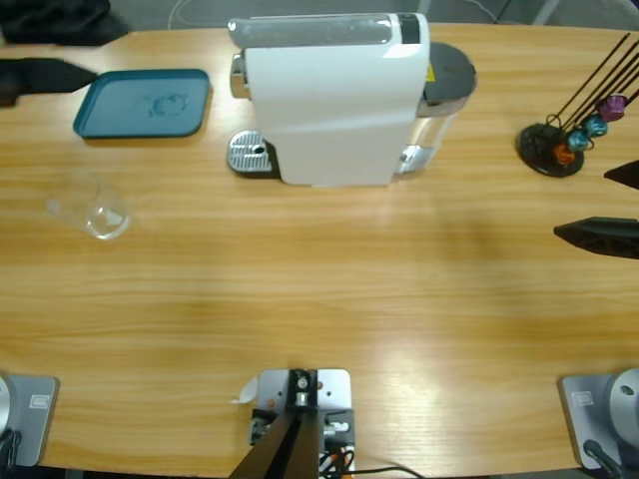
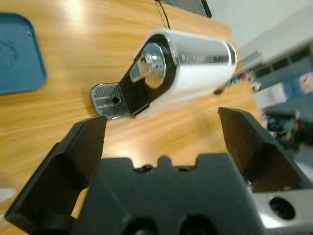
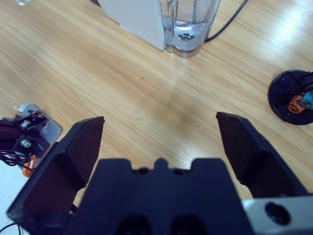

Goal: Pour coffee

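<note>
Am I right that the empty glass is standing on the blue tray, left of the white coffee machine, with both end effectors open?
Not quite. In the high view the glass stands on the bare wooden table, in front of the blue tray, apart from it. The rest holds: it looks empty, it is left of the coffee machine, and both end effectors are open.

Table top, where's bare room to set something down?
The wide wooden stretch in front of the coffee machine, between the empty glass and the capsule holder, is free. The back edge is crowded: teal tray, machine, holder.
</note>
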Controlling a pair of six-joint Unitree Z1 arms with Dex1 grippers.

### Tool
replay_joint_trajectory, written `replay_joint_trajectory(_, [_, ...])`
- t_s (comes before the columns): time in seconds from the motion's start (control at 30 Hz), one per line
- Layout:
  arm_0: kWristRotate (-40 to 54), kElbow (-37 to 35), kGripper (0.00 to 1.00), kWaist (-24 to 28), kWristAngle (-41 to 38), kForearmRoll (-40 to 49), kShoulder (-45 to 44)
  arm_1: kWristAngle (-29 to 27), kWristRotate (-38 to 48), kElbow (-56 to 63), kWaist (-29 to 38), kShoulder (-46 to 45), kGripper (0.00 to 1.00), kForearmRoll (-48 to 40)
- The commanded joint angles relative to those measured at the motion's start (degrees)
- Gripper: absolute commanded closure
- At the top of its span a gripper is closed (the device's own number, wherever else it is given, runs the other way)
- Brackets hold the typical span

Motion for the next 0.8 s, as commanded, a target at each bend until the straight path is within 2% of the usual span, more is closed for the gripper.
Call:
replay_joint_trajectory(0.03, [-10.3, -3.2, 0.161, 5.1, -8.7, -5.4, 11.6, -0.4, 0.6, 1.1, -0.1, -1.1, 0.0, -0.4])
replay_joint_trajectory(0.2, [-13.6, -3.7, 0.158, 5.3, -14.6, -9.7, 17.3, -0.4, 0.6, 1.8, -0.1, -1.4, 0.0, -1.6])
replay_joint_trajectory(0.53, [-14.0, -9.0, 0.157, 5.0, -14.7, -16.1, 27.2, -0.7, 0.6, 1.8, -0.2, -1.2, 0.0, -1.6])
replay_joint_trajectory(0.57, [-14.0, -9.2, 0.172, 5.0, -14.7, -16.1, 27.2, -0.8, 0.5, 1.8, -0.2, -1.2, 0.0, -1.6])
replay_joint_trajectory(0.7, [-14.4, -8.7, 0.377, 5.1, -15.0, -16.1, 26.5, -1.1, 0.6, 1.7, -0.2, -1.0, 0.0, -1.7])
replay_joint_trajectory(0.8, [-14.5, -7.1, 0.405, 5.1, -15.5, -16.0, 24.4, -1.4, 0.5, 1.7, -0.2, -0.8, 0.0, -1.7])
